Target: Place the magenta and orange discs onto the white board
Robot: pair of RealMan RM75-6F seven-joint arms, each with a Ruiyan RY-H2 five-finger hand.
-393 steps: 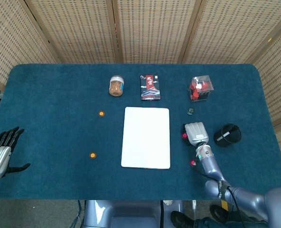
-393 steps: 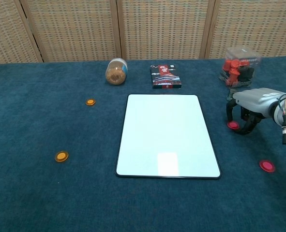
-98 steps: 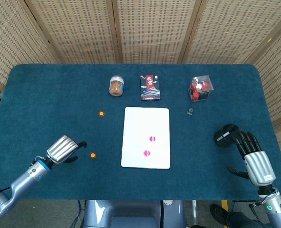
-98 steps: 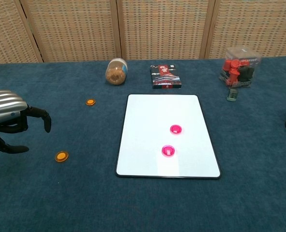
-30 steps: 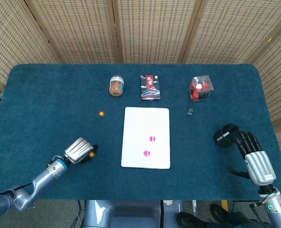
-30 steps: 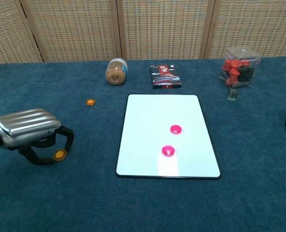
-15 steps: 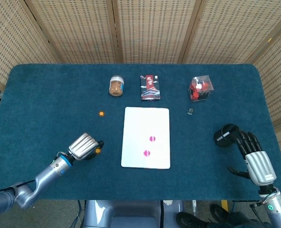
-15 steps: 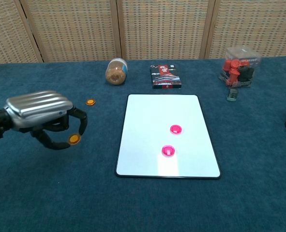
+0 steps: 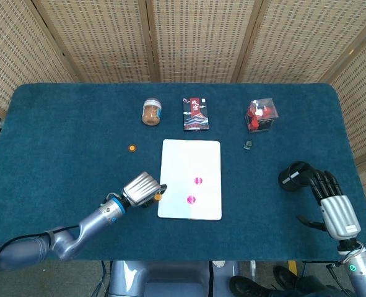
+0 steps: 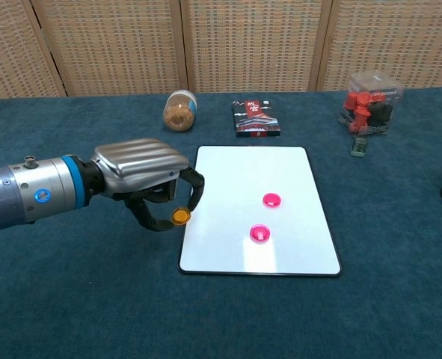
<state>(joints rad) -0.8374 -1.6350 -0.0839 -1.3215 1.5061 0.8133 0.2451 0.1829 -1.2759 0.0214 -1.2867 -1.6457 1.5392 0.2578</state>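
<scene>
Left hand (image 10: 147,182) poised at the left edge of the white board (image 10: 228,183), fingers curled, an orange disc (image 10: 180,217) pinched between the fingertips and held right at that edge. Two magenta discs (image 10: 271,200) lying on the board, right of its middle, one nearer the far end and the other (image 10: 259,233) closer to the near end, slightly apart. A second orange disc (image 9: 132,148) resting on the blue cloth well to the left of the board, level with its far corner. Right hand (image 9: 333,205) parked far to the right of the board, fingers spread and holding nothing, tips next to a black cup (image 9: 295,176). Beyond the board's far edge, a jar (image 10: 179,111), a dark box (image 10: 256,120) and a clear cube (image 10: 370,101).
</scene>
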